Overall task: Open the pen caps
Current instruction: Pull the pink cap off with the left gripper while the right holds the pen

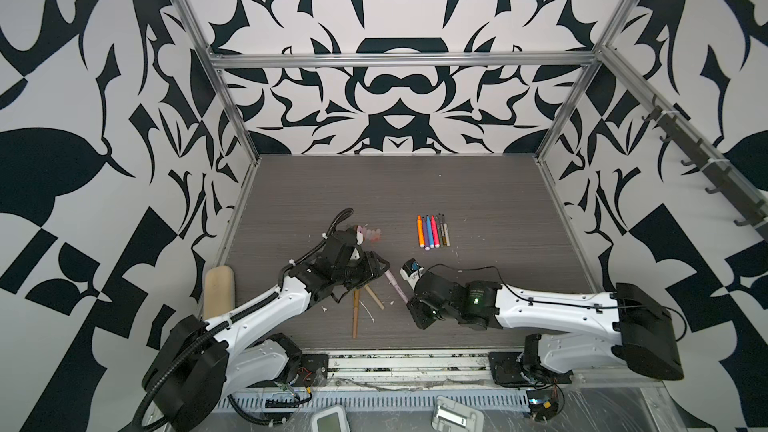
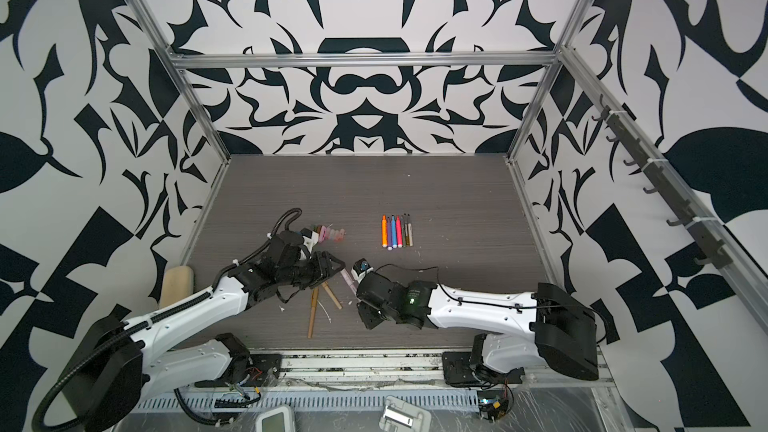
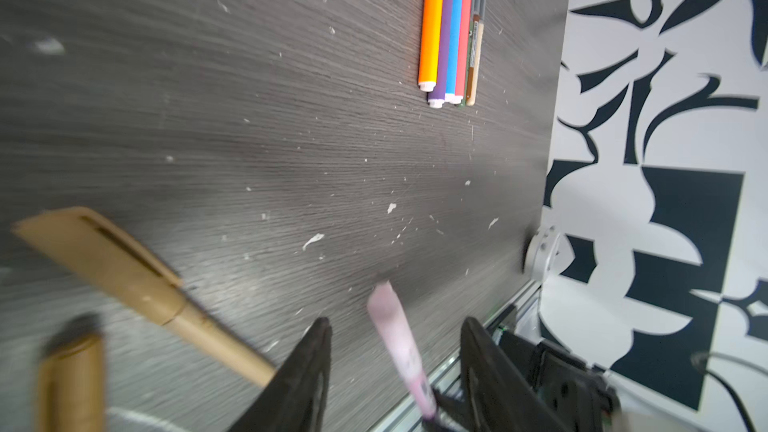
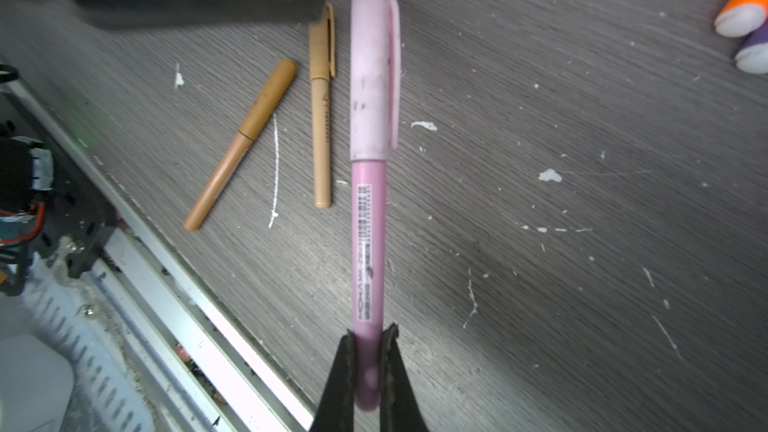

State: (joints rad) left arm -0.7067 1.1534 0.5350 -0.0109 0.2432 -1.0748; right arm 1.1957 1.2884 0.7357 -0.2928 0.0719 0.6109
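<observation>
**Capped pink pen held between the two tools.** Your right tool [image 4: 370, 332] is clamped on the tail end of the pink pen [image 4: 369, 243], jaws pressed against the barrel on both sides. The pen juts straight out from the tool, above the tabletop [image 4: 582, 201]. Its pale pink cap [image 4: 372, 76], with clip, is seated on the barrel. The barrel label [image 4: 364, 251] carries a barcode and a line of small print, too fine to read.

Your left tool [image 3: 395, 321] stands with its jaws well parted, one on either side of the pink pen's cap end and touching neither side; it holds nothing.

Near the pink pen, on its left in both top views, a tan pen [image 4: 322, 118] and a brown pen [image 4: 237, 147] lie capped on the tabletop. The tan one bears a small printed mark that cannot be read.

Beyond the pink pen and to its right, well apart, six uncapped pens [image 1: 432, 231] lie side by side: orange, purple, blue, coral and two thin ones.

Beyond the pink pen to its left, the loose pinkish-clear pen caps [image 1: 370, 235] are clustered, partly hidden by your left arm.
</observation>
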